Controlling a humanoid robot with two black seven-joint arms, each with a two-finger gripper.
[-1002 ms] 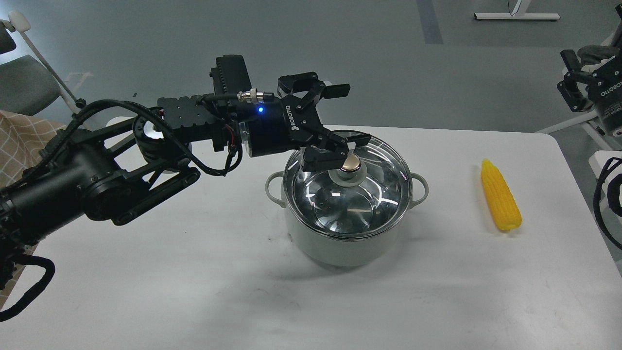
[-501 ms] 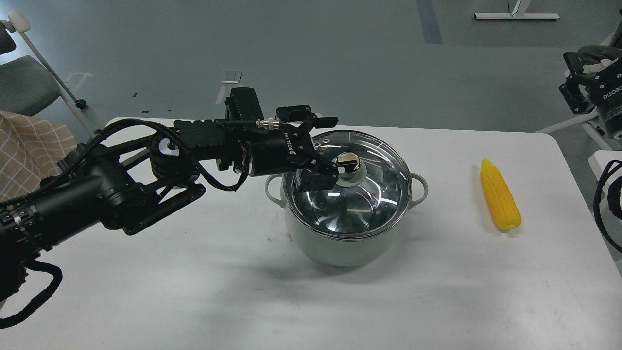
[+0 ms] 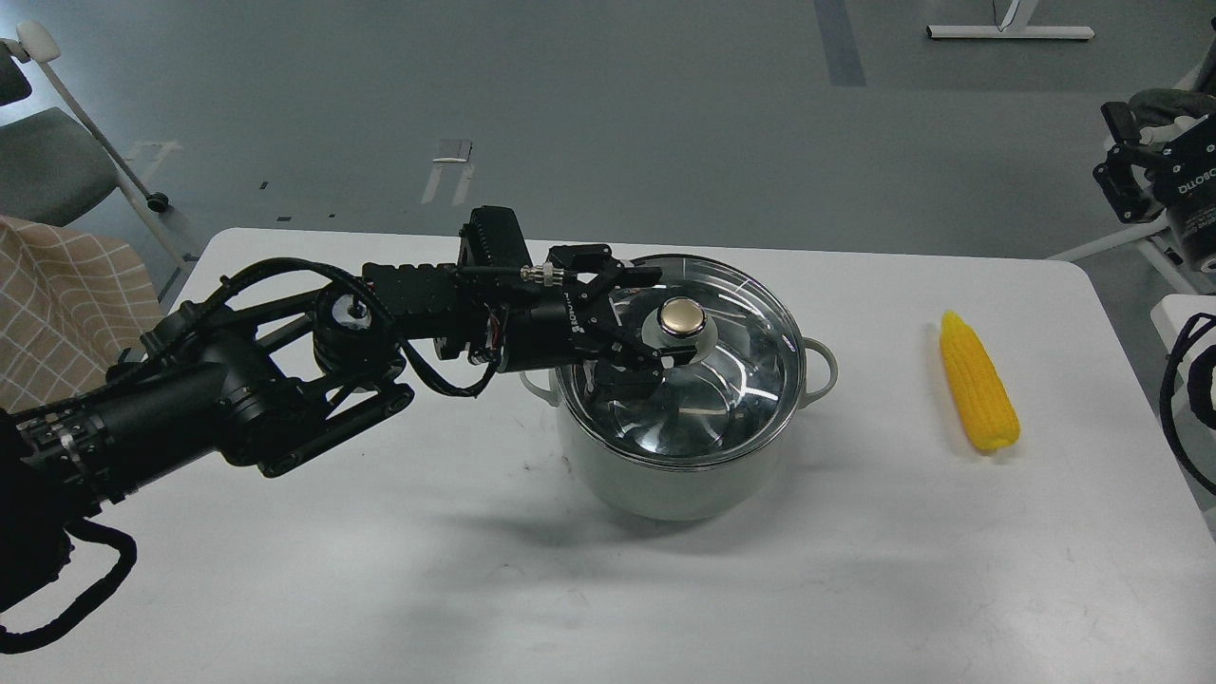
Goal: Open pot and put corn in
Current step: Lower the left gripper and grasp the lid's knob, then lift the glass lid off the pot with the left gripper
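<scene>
Pot sat at frame centre on desk, lid on. Left claw spread wide around lid knob. Corn lay at right. Right claw at upper right, state unclear.

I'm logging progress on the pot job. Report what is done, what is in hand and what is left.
Done: nothing yet; the glass lid sits on the pot. In hand: the left gripper is open at the lid's knob, one finger on each side, not closed. Left: grip the knob, lift the lid off, then put the corn, lying on the table, in. The right gripper waits aside.
</scene>
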